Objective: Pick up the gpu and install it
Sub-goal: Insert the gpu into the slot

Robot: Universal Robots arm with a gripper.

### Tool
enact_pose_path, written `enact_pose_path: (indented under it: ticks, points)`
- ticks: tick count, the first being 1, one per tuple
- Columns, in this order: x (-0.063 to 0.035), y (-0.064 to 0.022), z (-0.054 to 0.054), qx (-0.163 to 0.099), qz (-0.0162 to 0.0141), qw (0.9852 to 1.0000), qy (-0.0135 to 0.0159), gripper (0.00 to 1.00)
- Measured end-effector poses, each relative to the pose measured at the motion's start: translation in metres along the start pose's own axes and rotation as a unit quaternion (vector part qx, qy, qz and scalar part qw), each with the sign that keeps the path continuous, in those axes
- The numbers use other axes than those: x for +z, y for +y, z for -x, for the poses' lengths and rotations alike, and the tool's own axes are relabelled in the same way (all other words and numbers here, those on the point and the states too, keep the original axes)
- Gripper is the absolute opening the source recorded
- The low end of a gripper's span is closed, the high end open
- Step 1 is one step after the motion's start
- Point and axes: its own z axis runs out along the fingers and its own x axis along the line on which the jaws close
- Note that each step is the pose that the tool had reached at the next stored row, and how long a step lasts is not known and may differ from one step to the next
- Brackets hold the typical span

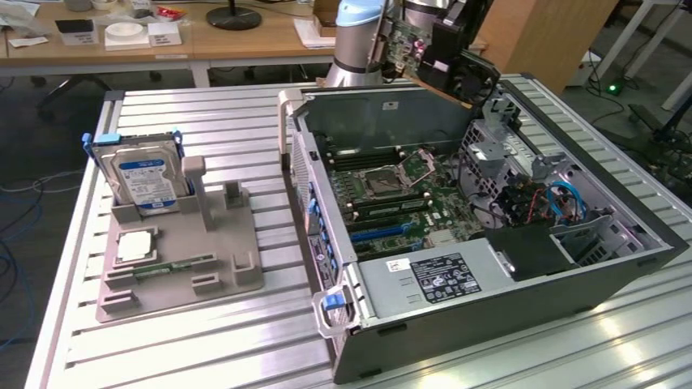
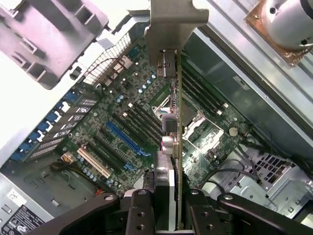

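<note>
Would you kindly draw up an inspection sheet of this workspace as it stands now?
Surface: slatted metal table, carrying an open case and a grey tray.
Job's things: gpu held above the case, not seated.
Clutter: hard drive upright in the tray.
Pincer: shut on the gpu.
Cables: blue and red cables inside the case.
Surroundings: wooden desks behind.

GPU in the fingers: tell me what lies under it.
Under the gpu is the open case, its motherboard showing a blue slot and the processor socket. The card itself covers a strip of board; what sits there cannot be seen.
</note>
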Motion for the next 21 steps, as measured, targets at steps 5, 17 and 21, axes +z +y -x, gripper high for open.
enact_pose_path:
  ticks: [5, 17, 21]
  points:
    - [0.0, -0.0007, -0.0011, -0.023, 0.0004, 0.9997, 0.0008, 0.28]
    - [0.0, -0.0019, -0.0037, -0.081, 0.0015, 0.9967, 0.0028, 0.28]
    - [0.0, -0.0022, -0.0047, -0.101, 0.0018, 0.9949, 0.0034, 0.28]
